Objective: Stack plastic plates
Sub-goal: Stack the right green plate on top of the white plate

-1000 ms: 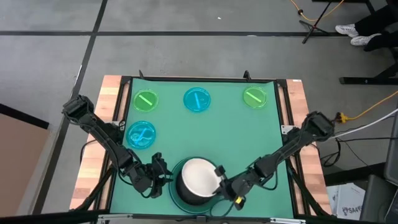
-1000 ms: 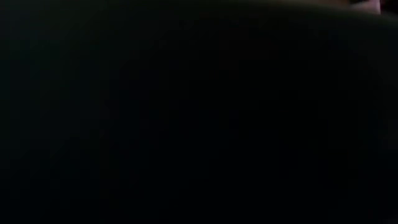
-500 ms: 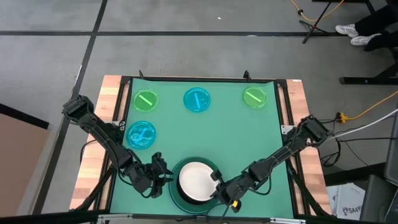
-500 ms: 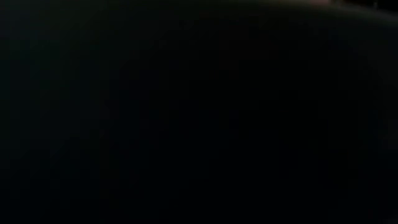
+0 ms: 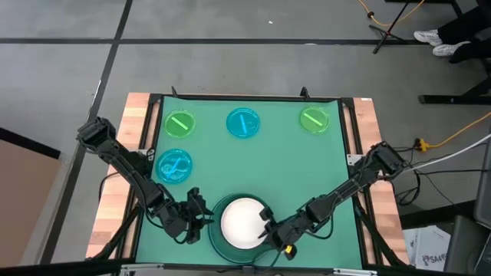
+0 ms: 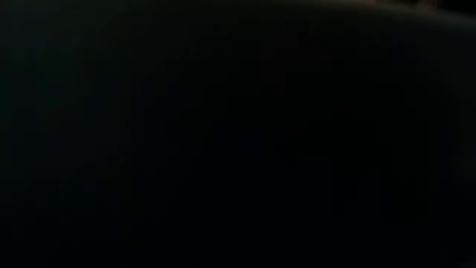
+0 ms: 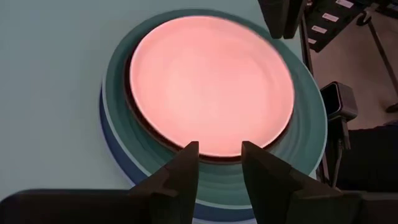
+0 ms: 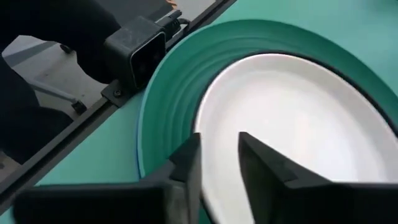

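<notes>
A stack of plates sits at the table's near edge. The white plate (image 5: 244, 223) is on top, with a black rim (image 7: 163, 138) just showing under it. Below are the dark green plate (image 5: 217, 234) and the blue plate (image 7: 113, 144) at the bottom. My right gripper (image 5: 267, 227) is at the white plate's right rim, opening to let it go. My left gripper (image 5: 201, 217) is open beside the stack's left edge, its fingertips (image 7: 219, 149) over the green rim. Four small translucent plates lie flat farther off: green (image 5: 180, 123), cyan (image 5: 243, 123), green (image 5: 314, 119) and cyan (image 5: 174, 165). My right gripper has the white plate's right rim (image 8: 205, 140) between its two fingers. One finger (image 8: 264, 165) is over the plate's inside and the other (image 8: 186, 165) is outside it. The fingers slant down from the table's right. The plate lies flat on the stack.
The low view is fully dark, with something right in front of it. The green mat (image 5: 261, 169) is bare between the stack and the small plates. A black frame rail (image 8: 93, 134) and a small black box (image 8: 134, 50) stand close by the stack's near side.
The white plate, held raised and tilted over the stack a second ago, now lies flat and centred on it. My right gripper moved down and slightly toward the near edge with it.
</notes>
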Controlling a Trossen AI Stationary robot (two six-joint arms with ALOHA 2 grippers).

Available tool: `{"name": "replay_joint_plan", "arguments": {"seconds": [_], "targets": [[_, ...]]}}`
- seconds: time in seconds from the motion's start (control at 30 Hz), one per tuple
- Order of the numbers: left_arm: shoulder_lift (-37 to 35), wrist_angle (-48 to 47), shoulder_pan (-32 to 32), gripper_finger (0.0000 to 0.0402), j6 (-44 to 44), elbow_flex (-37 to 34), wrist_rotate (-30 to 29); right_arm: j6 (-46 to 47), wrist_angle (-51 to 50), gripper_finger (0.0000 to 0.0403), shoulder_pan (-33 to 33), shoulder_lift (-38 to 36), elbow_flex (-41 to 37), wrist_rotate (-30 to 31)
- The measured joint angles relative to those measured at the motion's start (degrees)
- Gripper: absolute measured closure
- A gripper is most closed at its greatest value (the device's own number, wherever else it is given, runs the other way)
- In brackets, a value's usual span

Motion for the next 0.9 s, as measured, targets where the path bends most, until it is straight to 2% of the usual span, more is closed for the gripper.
{"name": "replay_joint_plan", "arguments": {"seconds": [0.1, 0.23, 0.37, 0.6, 0.73, 0.9], "targets": [[0.0, 0.0, 0.0, 0.0287, 0.0, 0.0, 0.0, 0.0, -0.3, 0.0274, 0.1, -0.9, 0.0, 0.0], [0.0, 0.0, 0.0, 0.0287, 0.0, 0.0, 0.0, 1.1, -1.1, 0.0255, 0.1, -3.6, 0.0, -0.2], [0.0, 0.0, 0.3, 0.0287, 0.0, 0.0, 0.0, 4.0, -5.9, 0.0252, 0.1, -7.7, 0.0, -0.2], [0.0, 0.0, 3.5, 0.0287, 1.4, 0.0, -0.3, 4.5, -19.3, 0.0252, -0.1, -14.4, 0.0, 5.5], [0.0, 0.0, 6.6, 0.0287, 4.2, 0.0, -0.3, 4.9, -26.7, 0.0252, -2.4, -16.9, -0.3, 8.8], [0.0, 0.1, 10.2, 0.0287, 8.7, 0.0, -0.3, 6.9, -28.4, 0.0252, -7.7, -21.3, -5.7, 8.9]]}}
